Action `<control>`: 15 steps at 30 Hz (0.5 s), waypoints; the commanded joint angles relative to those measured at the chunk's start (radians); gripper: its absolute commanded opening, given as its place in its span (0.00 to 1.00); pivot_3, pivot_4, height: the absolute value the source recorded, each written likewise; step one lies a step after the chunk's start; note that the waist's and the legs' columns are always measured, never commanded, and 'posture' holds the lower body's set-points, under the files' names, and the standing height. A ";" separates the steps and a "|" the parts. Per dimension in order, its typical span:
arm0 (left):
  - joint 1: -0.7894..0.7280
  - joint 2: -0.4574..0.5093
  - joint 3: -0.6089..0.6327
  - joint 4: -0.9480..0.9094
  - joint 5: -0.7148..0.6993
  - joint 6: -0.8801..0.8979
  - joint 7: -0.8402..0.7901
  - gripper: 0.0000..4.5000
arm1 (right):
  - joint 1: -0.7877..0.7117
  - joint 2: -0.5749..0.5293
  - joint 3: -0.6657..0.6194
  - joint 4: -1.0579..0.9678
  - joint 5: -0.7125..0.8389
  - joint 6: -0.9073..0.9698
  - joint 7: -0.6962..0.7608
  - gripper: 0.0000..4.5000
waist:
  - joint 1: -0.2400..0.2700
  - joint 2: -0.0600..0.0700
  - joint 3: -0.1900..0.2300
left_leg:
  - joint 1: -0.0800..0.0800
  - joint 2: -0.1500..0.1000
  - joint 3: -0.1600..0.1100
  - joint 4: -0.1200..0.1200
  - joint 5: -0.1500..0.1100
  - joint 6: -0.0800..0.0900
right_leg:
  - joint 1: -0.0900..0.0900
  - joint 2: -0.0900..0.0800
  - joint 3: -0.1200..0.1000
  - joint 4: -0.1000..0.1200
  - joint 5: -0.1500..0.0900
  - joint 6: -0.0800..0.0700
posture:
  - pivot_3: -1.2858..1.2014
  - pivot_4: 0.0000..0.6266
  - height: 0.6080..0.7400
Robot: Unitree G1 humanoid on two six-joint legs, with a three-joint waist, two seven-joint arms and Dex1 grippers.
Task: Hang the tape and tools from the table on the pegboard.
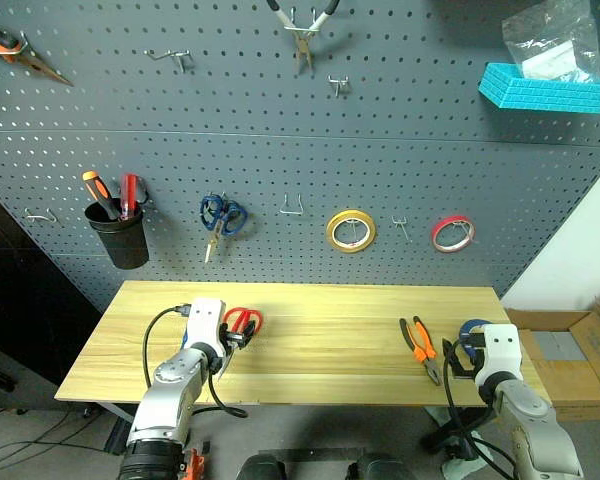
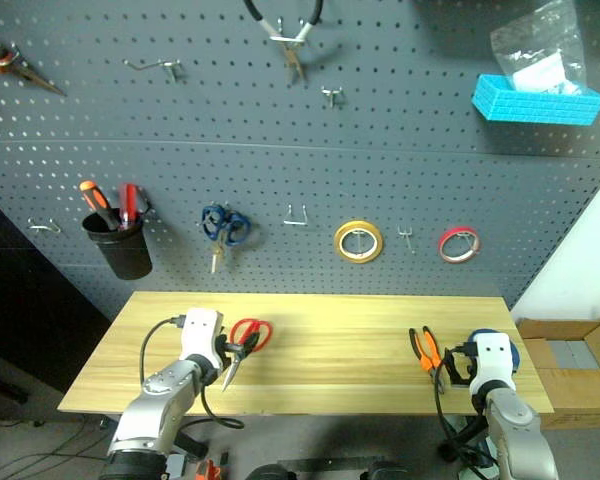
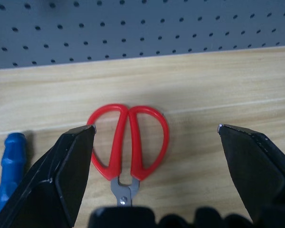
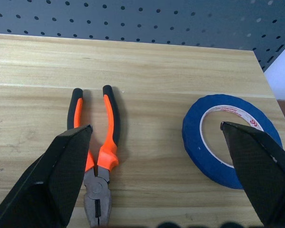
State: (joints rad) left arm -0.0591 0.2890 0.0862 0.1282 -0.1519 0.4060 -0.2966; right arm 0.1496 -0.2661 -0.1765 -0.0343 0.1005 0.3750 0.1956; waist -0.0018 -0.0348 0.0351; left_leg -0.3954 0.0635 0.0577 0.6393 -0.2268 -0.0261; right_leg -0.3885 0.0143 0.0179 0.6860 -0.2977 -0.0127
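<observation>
Hovering over the table's near edge, the left gripper stands released, fingers wide apart, with the red scissors lying flat between them, handles toward 12 o'clock and nothing touching. The right gripper is likewise released: the pliers lie by its 9 o'clock finger, handles toward the pegboard, and the blue tape lies flat at 3 o'clock, partly behind the other finger. All three items rest on the table; none is hung. The step in hand appears to be approach before the first pick. The next move likely calls for lowering the right gripper, clamping the pliers or the blue tape, then carrying that to a free hook.
</observation>
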 commanded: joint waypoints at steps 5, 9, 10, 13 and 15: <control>-0.002 0.004 0.029 -0.028 0.002 -0.031 0.015 0.99 | -0.001 -0.014 -0.011 -0.018 -0.003 -0.043 0.003 1.00 | 0.000 0.001 -0.001 | 0.000 0.000 0.000 0.000 0.000 0.000 | 0.000 0.000 0.000 0.000 0.000 0.000 | 0.54 0.00 1.00; 0.000 0.001 0.037 -0.034 0.007 -0.028 0.029 0.99 | -0.001 -0.017 -0.001 -0.020 -0.010 -0.048 0.006 1.00 | 0.000 0.001 -0.001 | 0.000 0.000 0.000 0.000 0.000 0.000 | 0.000 0.000 0.000 0.000 0.000 0.000 | 0.54 0.00 1.00; 0.001 0.001 0.039 -0.035 0.006 -0.028 0.032 0.99 | -0.001 -0.017 0.001 -0.020 -0.011 -0.047 0.006 1.00 | 0.000 0.001 -0.001 | 0.000 0.000 0.000 0.000 0.000 0.000 | 0.000 0.000 0.000 0.000 0.000 0.000 | 0.54 0.00 1.00; 0.002 -0.002 0.049 -0.038 0.005 -0.028 0.046 0.99 | -0.001 -0.019 0.007 -0.025 -0.016 -0.047 0.007 1.00 | 0.000 0.001 -0.001 | 0.000 0.000 0.000 0.000 0.000 0.000 | 0.000 0.000 0.000 0.000 0.000 0.000 | 0.54 0.00 1.00; 0.003 -0.003 0.051 -0.042 0.004 -0.025 0.048 0.99 | -0.003 -0.022 0.011 -0.028 -0.021 -0.046 0.009 1.00 | 0.000 0.001 -0.001 | 0.000 0.000 0.000 0.000 0.000 0.000 | 0.000 0.000 0.000 0.000 0.000 0.000 | 0.54 0.00 1.00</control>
State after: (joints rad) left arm -0.0465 0.2875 0.1244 0.1274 -0.1438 0.4003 -0.2526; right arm 0.1572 -0.2744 -0.1669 -0.0343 0.0905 0.3560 0.1984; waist -0.0013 -0.0334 0.0338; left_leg -0.3952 0.0635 0.0576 0.6393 -0.2268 -0.0260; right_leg -0.3884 0.0143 0.0179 0.6861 -0.2977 -0.0127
